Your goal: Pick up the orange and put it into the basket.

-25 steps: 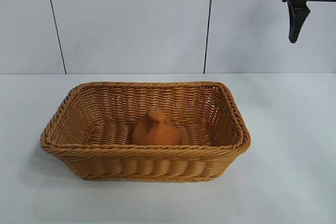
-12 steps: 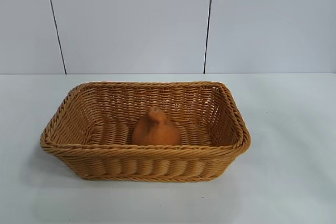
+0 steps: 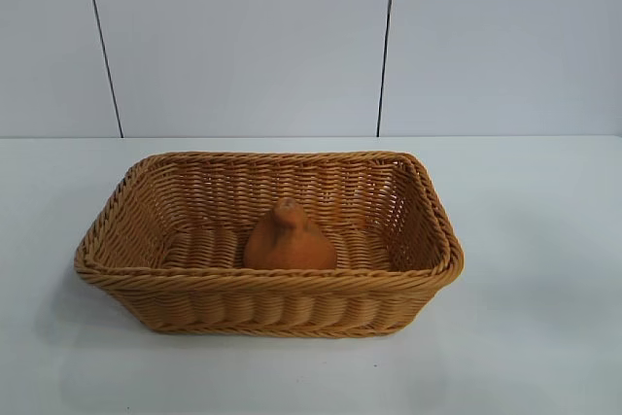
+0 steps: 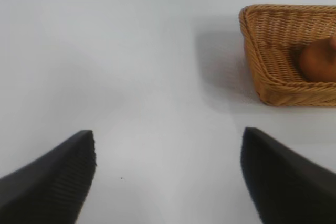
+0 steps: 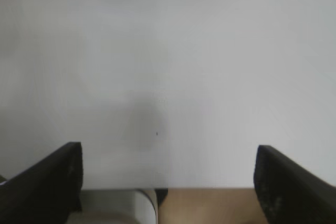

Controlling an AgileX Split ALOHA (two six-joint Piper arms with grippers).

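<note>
Orange (image 3: 290,238) sits inside the basket (image 3: 126,201), on the woven floor near the front wall, knobby top up and free of either claw. By that lie you can judge the placing done; nothing is left to carry.

Left gripper (image 4: 168,177): fingers spread wide, nothing between them, hovering over bare table (image 4: 131,66). From it the basket lies well off to one side, and only one end of it shows (the orange (image 4: 317,61) is cut off at the frame edge). You would call this the arm with a sightline to the fruit.

Right gripper (image 5: 168,182): fingers spread, empty, pointing down at bare tabletop near its edge. Neither basket nor orange shows in its view, so you cannot say from it which way the fruit lies.

Hidden: neither arm appears in the exterior view. The orange's underside and its contact with the basket floor are masked by the front wall.
</note>
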